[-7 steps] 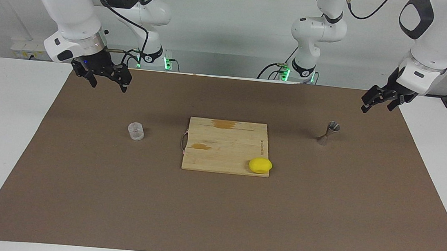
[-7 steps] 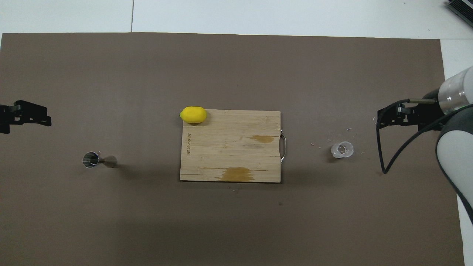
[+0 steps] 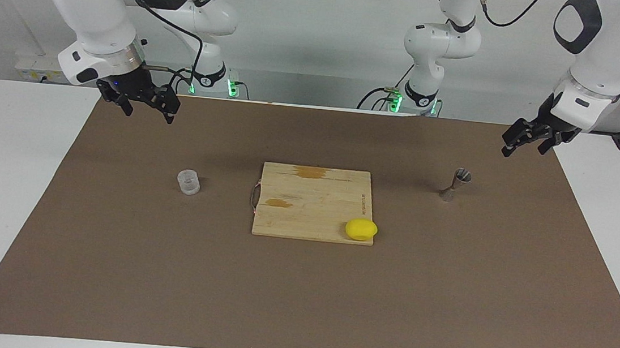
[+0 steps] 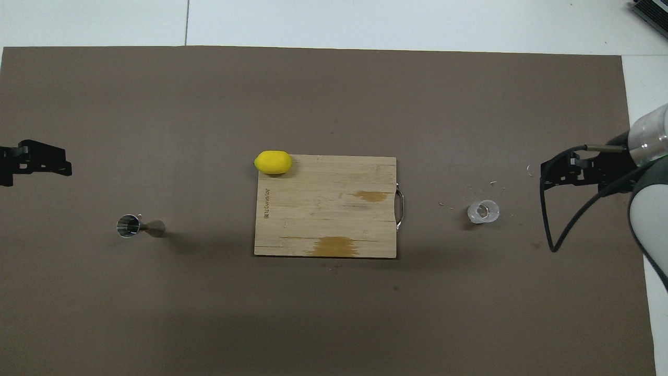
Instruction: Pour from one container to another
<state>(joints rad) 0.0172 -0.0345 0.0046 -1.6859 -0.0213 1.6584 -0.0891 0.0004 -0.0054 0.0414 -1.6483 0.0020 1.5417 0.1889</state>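
Observation:
The clear short cup (image 3: 188,181) stands upright on the brown mat toward the right arm's end; it also shows in the overhead view (image 4: 483,211). The metal hourglass jigger (image 3: 455,184) stands upright toward the left arm's end, and its open top shows in the overhead view (image 4: 128,226). My right gripper (image 3: 148,115) hangs open and empty over the mat's edge, apart from the cup; it shows in the overhead view too (image 4: 553,173). My left gripper (image 3: 524,149) hangs open and empty over the mat's edge, apart from the jigger, and also shows in the overhead view (image 4: 52,163).
A wooden cutting board (image 3: 313,197) with a metal handle lies in the middle of the mat, between the cup and the jigger. A yellow lemon (image 3: 361,229) sits on the board's corner farthest from the robots, toward the left arm's end. Small crumbs lie around the cup.
My right gripper has drawn back a little toward the right arm's end of the table, away from the cup. The left gripper, cup and jigger have hardly moved.

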